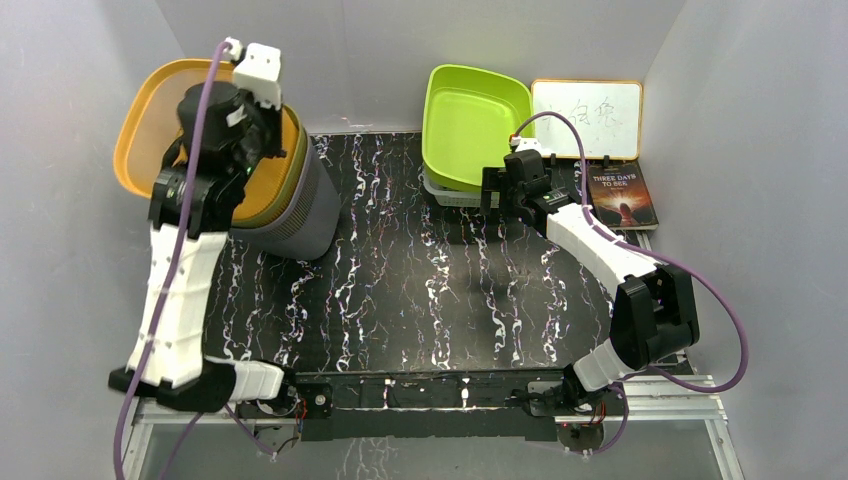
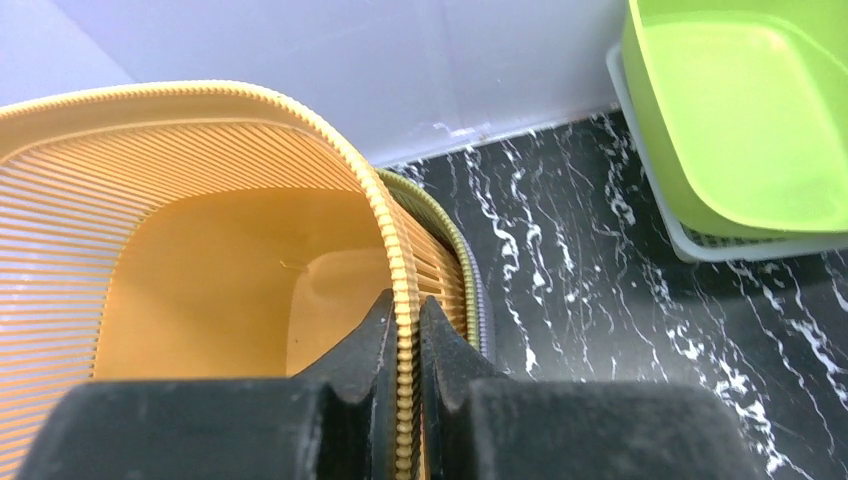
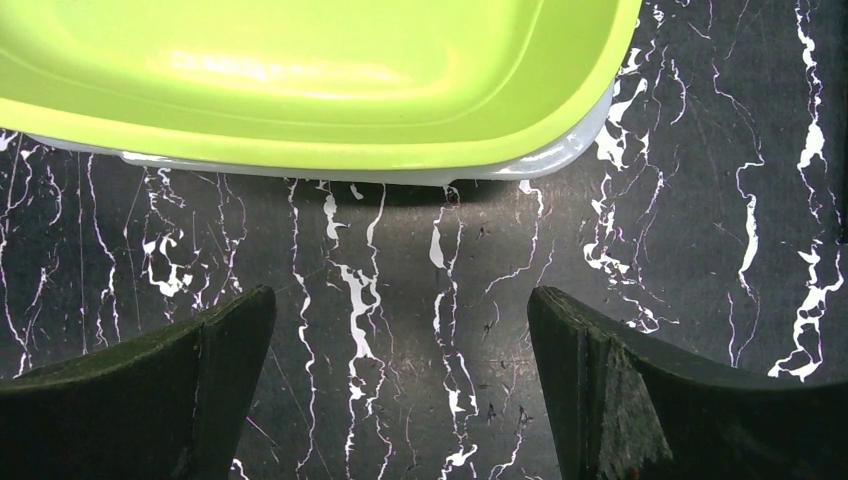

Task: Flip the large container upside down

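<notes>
The large container (image 1: 140, 130) is an orange ribbed basket, tipped up at the back left with its opening facing the left wall. It sits partly inside an olive basket (image 2: 441, 228) and a grey basket (image 1: 305, 215). My left gripper (image 1: 265, 150) is shut on the orange container's right rim. In the left wrist view the fingers (image 2: 372, 335) pinch the beaded rim of the container (image 2: 230, 260) between them. My right gripper (image 1: 497, 195) hangs open over bare table (image 3: 400, 320), just in front of the green tub, holding nothing.
A lime green tub (image 1: 470, 120) rests in a white tray (image 3: 560, 155) at the back centre-right. A whiteboard (image 1: 587, 118) leans on the back wall, and a book (image 1: 622, 195) lies below it. Grey walls close in on three sides.
</notes>
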You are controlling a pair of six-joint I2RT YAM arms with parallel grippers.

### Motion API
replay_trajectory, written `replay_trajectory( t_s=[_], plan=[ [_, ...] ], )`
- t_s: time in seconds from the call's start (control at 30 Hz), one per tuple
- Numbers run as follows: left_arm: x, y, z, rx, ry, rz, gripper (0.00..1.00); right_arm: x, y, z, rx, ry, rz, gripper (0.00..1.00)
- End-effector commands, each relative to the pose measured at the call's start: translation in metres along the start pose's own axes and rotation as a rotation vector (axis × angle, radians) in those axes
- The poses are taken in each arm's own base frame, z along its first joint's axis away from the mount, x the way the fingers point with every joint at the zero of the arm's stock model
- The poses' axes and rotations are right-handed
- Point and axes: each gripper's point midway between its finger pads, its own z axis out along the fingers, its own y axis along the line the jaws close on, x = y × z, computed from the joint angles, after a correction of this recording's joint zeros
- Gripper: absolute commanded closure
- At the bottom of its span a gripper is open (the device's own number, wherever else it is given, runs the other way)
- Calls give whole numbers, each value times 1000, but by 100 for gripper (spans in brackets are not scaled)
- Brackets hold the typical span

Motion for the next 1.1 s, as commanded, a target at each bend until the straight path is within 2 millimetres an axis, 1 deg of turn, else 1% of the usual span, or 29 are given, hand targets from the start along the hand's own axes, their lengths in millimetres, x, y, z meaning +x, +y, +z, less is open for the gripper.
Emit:
replay_trajectory(
  t_s=[0.0, 0.07, 0.13, 0.27, 0.33, 0.43, 0.53, 0.67, 0.73, 0.87, 0.93, 1.0, 1.07],
  plan=[
    [-113, 63, -90, -234, -525, -78, 100, -24, 4, -7, -21, -75, 30, 2],
    [-126, 68, -107, -242, -595, -94, 100, -23, 4, -6, -22, -73, 33, 2],
    [-140, 69, -119, -234, -646, -99, 100, -23, 5, -6, -23, -72, 36, 2],
    [-164, 68, -117, -210, -659, -75, 100, -21, 7, -4, -34, -62, 44, 2],
    [-174, 68, -119, -197, -675, -76, 100, -19, 8, -3, -38, -61, 47, 2],
    [-185, 69, -128, -195, -718, -84, 100, -18, 7, -3, -36, -60, 48, 2],
    [-196, 70, -144, -179, -786, -104, 100, -17, 7, -2, -36, -58, 45, 2],
    [-202, 60, -171, -106, -912, -137, 100, -16, 6, -2, -34, -60, 42, 2],
    [-203, 54, -180, -57, -935, -157, 100, -18, 5, -3, -26, -67, 43, 2],
    [-212, 31, -197, 106, -962, -172, 100, -32, 1, -9, 0, -108, 65, 2],
    [-217, 23, -216, 170, -1010, -173, 100, -38, 2, -11, -3, -122, 77, 2],
    [-221, 21, -237, 202, -1070, -180, 100, -43, 4, -12, -9, -133, 86, 2],
    [-222, 16, -248, 248, -1086, -178, 100, -46, 4, -13, -9, -141, 93, 2]
  ],
)
